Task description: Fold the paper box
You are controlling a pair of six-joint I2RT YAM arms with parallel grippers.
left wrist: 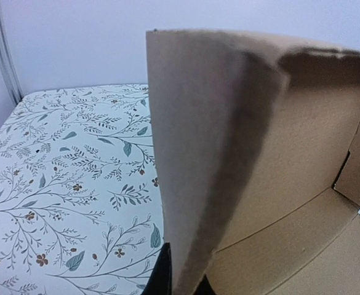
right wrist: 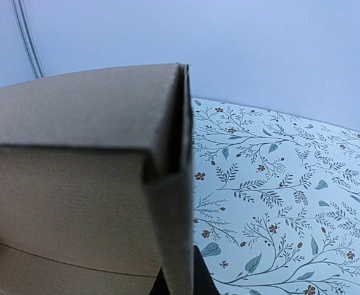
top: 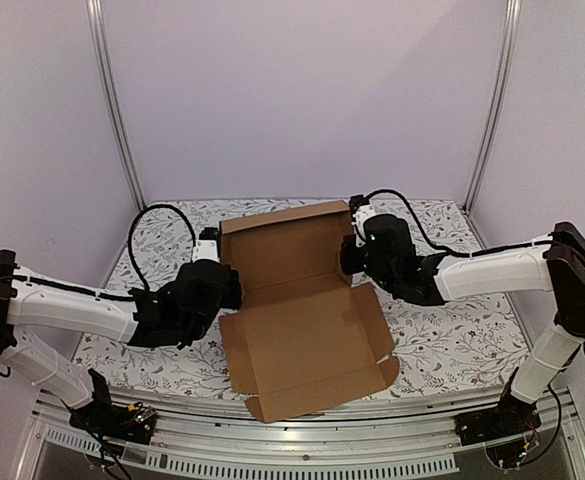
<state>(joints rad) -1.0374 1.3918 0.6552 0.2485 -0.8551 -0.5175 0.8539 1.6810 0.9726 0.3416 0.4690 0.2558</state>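
Both pincers clamped on the half-raised paper box at the middle of the table.

In the top view the paper box [top: 297,320] lies open at the centre of the floral-patterned table [top: 452,340], its rear panel standing up at 12 o'clock and its front flap lying flat toward 6 o'clock, near the table's near edge. The left pincer [top: 230,288] is closed on the box's side wall at 9 o'clock; its wrist view shows that cardboard wall rising upright from between its fingers. The right pincer [top: 350,255] is closed on the box's edge at about 2 o'clock, where the side flap meets the raised rear panel.
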